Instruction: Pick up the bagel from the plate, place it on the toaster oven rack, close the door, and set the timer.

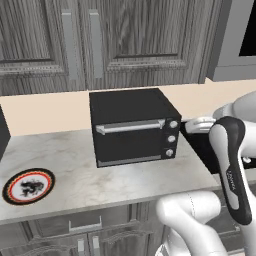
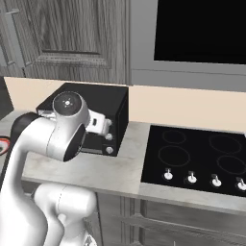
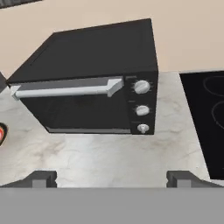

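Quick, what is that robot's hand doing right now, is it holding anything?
Hand: open and empty, fingertips spread wide apart above the pale marble counter, facing the closed black toaster oven.

A pale marbled counter (image 1: 125, 182) runs under grey wood-grain cabinets (image 1: 145, 35), with a beige wall (image 2: 192, 108) between them. At 3 o'clock in the right base view a black cooktop (image 2: 202, 156) is set into the counter, with a row of knobs (image 2: 191, 178) along its front. More grey cabinet doors (image 1: 75, 232) sit below the counter.
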Controlling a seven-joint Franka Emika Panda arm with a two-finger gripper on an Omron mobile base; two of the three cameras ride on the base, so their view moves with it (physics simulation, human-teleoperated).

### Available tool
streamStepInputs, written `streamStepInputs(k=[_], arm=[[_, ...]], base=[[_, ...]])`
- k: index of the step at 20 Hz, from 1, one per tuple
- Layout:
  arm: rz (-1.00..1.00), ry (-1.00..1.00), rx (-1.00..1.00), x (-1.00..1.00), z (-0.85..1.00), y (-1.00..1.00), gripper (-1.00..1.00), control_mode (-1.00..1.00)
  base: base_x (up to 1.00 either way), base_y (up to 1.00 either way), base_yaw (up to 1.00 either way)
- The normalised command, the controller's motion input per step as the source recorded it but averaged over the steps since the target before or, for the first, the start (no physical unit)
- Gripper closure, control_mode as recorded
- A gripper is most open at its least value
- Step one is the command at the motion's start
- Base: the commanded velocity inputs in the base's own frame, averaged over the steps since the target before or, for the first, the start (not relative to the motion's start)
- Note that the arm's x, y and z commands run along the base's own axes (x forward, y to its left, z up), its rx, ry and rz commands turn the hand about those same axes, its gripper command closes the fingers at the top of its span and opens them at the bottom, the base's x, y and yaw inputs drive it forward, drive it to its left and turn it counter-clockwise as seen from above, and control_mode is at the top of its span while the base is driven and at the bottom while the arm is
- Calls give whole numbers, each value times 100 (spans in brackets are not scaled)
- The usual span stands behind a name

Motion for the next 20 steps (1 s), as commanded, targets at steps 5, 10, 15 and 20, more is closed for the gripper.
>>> streamStepInputs(k=[5, 10, 15, 20], arm=[[-1, 15, 2, 0, -38, 0, -100, -100], [0, 0, 0, 0, -12, -5, -100, -100], [0, 0, 0, 0, -2, -5, -100, -100], [0, -10, 0, 2, -42, 0, -100, -100]], base=[[0, 0, 0], [0, 0, 0], [0, 0, 0], [0, 0, 0]])
